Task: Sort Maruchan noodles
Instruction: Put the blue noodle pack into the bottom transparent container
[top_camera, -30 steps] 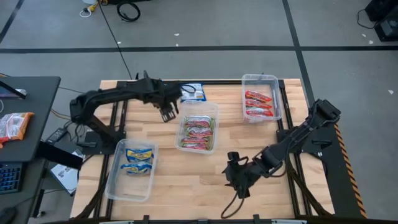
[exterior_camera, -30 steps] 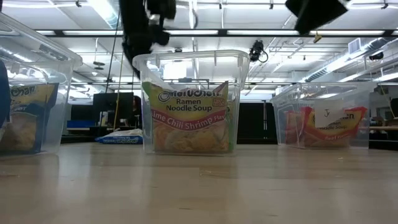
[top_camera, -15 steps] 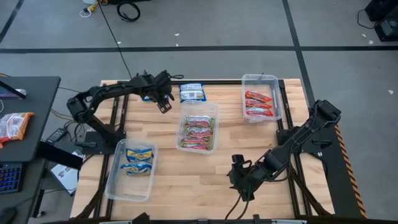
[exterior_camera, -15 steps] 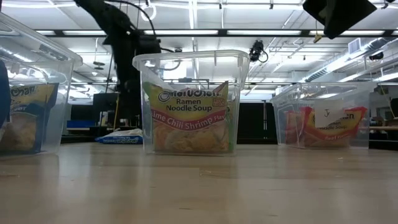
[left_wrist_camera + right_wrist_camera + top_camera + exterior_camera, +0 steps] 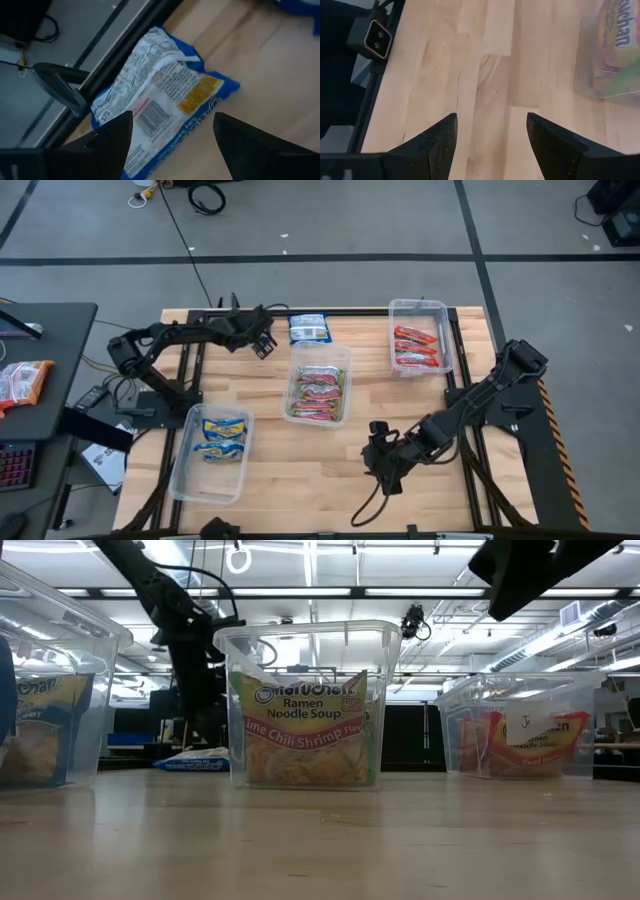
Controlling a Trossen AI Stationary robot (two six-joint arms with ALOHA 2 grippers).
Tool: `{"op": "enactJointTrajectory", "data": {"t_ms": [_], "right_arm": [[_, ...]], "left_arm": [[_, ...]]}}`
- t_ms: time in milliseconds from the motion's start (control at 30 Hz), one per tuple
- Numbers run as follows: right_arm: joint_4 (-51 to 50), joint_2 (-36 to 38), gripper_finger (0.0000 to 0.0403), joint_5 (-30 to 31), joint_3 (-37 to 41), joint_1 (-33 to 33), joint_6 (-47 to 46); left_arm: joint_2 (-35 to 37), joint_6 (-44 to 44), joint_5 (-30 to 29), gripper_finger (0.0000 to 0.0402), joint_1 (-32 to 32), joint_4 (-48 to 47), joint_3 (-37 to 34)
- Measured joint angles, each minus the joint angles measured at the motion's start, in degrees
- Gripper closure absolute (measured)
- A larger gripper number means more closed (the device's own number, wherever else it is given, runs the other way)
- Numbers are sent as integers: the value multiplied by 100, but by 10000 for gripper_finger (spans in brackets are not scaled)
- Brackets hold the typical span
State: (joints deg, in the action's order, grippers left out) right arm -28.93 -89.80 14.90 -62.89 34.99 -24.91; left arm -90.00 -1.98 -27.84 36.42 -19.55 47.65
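Observation:
A blue Maruchan noodle packet (image 5: 309,328) lies flat on the table at the far edge, its barcode side up (image 5: 160,100). My left gripper (image 5: 262,343) hovers just to the packet's left, open and tilted down toward it. In the left wrist view its fingers (image 5: 117,135) frame the packet without touching it. In the low view the left arm (image 5: 188,660) hangs above the packet (image 5: 195,760). My right gripper (image 5: 380,465) hangs open over bare wood near the front edge, holding nothing (image 5: 491,120).
Three clear tubs stand on the table. The near-left one (image 5: 185,470) holds blue-and-yellow packets, the middle one (image 5: 345,360) green-pink packets, and the far-right one (image 5: 445,330) red packets. Bare wood lies between the tubs. A black frame rail (image 5: 75,95) runs along the far edge.
My left gripper has moved from beside the middle tub toward the table's far left and has sunk lower. It now tips down at the blue packet. The packet, partly covered by the arm before, lies in full view. My right arm has kept still.

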Motion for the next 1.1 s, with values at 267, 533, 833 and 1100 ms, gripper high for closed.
{"op": "enactJointTrajectory", "data": {"t_ms": [267,533,833,1100], "right_arm": [[7,0,160,-170,2,-194,66],[9,0,160,-262,2,-228,66],[2,-2,160,-262,4,-213,66],[2,-2,160,-299,4,-212,107]], "left_arm": [[0,723,70,125,324,295,-122],[-21,297,521,125,421,262,-122],[-695,425,450,125,540,406,-120],[-809,365,392,157,584,542,-113]]}}
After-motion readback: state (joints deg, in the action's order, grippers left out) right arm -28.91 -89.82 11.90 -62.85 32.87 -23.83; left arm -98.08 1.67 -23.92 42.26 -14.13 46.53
